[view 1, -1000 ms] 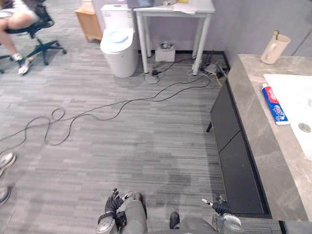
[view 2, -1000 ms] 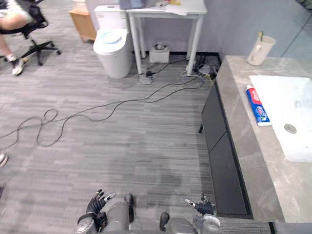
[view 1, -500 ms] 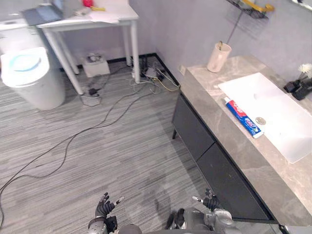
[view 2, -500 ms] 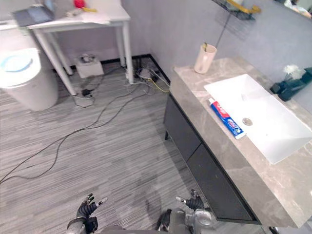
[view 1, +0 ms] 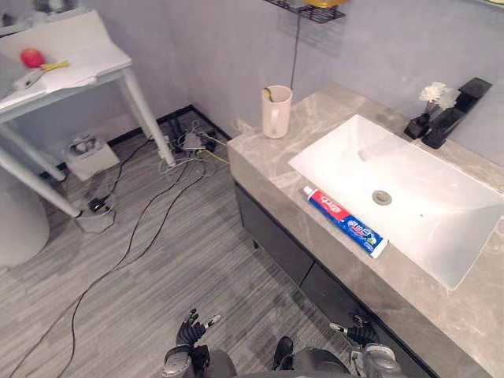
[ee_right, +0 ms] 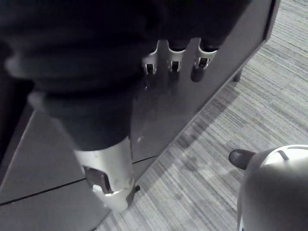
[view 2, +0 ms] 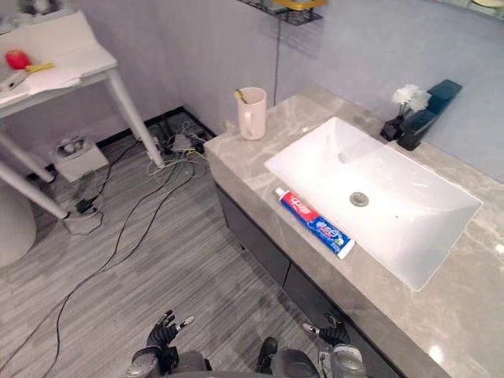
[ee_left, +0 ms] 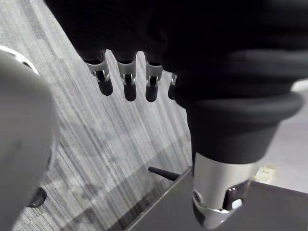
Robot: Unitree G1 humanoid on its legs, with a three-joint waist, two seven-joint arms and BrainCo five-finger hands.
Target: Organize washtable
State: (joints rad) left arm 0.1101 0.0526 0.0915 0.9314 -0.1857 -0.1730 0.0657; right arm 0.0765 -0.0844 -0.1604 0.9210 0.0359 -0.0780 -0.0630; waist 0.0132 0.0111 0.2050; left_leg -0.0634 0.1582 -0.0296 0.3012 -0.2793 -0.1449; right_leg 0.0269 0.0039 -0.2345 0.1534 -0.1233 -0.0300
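Left hand (view 1: 191, 335) at 7 o'clock and right hand (view 1: 358, 335) at 5 hang empty, fingers loose, well apart from the surface (view 1: 268, 157), where the tube (view 1: 345, 222) lies along the sink (view 1: 339, 150) edge with the cup (view 1: 276, 112) at its 11 o'clock, so tidying looks unstarted.

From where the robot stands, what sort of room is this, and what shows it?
Most likely a bathroom, perhaps a mock-up: a white sink set in a stone counter, a toothpaste tube at its rim, and a black faucet behind.

Glossy veined stone countertop (view 2: 252, 175), smooth white ceramic-looking basin (view 2: 409, 236), matt dark cabinet fronts (view 2: 256, 240).
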